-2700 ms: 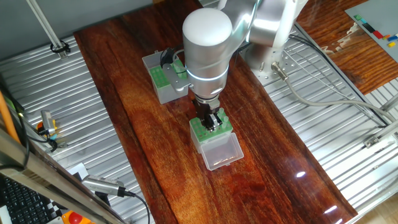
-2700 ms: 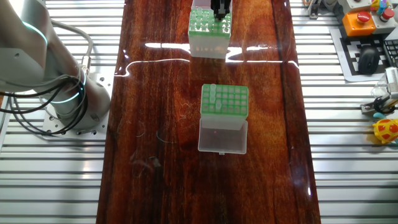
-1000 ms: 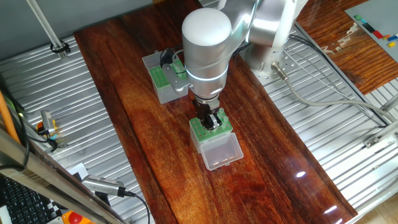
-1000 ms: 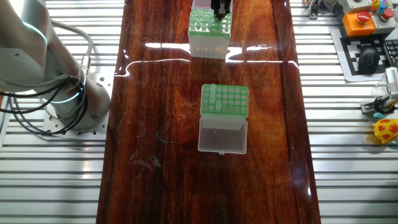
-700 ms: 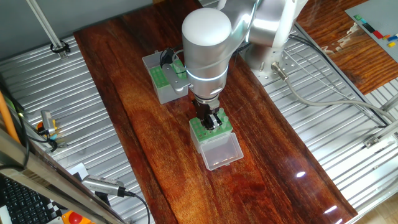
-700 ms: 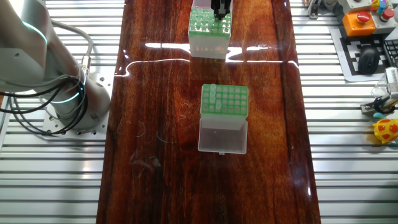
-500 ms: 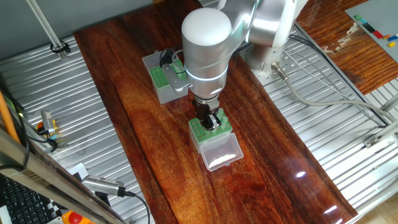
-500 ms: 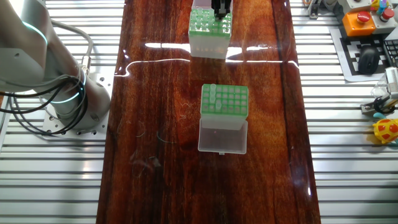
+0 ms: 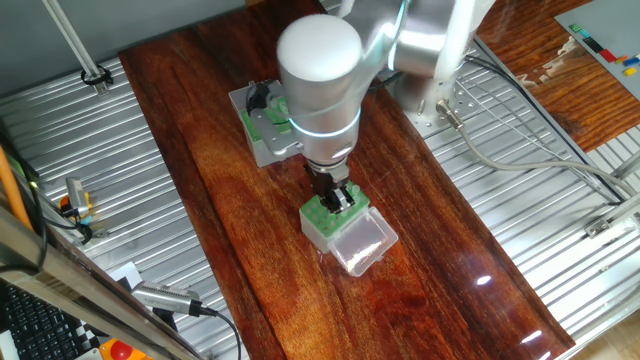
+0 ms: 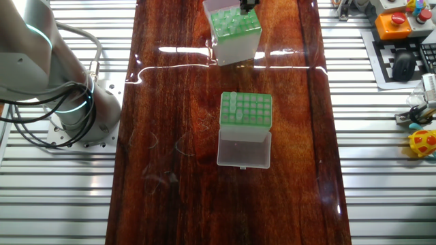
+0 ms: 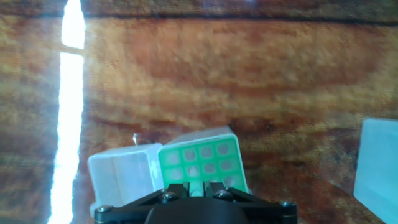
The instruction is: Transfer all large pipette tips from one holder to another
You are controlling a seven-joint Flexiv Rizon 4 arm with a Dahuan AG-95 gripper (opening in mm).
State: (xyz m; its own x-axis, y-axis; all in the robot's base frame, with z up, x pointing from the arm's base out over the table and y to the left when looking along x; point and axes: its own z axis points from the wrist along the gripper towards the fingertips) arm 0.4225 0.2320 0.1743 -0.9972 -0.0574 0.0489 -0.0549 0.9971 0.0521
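Note:
The clear-sided holder (image 9: 328, 216) (image 10: 235, 28) (image 11: 200, 159) sits askew on the wooden board, its clear lid (image 9: 362, 243) (image 11: 120, 173) open. My gripper (image 9: 337, 196) (image 10: 248, 7) (image 11: 195, 188) stands over the edge of its green grid, shut on a pale large pipette tip (image 11: 195, 185) still seated in a hole. The grey-sided holder (image 9: 257, 128) (image 10: 246, 109) stands apart with its whitish lid (image 10: 244, 148) open. A few tips stand left of its centre. Part of that holder is hidden by the arm in one fixed view.
Ribbed metal tabletop flanks the wooden board (image 10: 170, 170) on both sides. The arm's base (image 10: 75, 102) and cables (image 9: 520, 160) sit beside it. An orange button box (image 10: 394, 24) and a yellow toy (image 10: 426, 141) lie at the right.
The clear-sided holder has swung round and shifted with the gripper; its lid now points diagonally. The arm's wrist moved a little left. The grey-sided holder has not moved.

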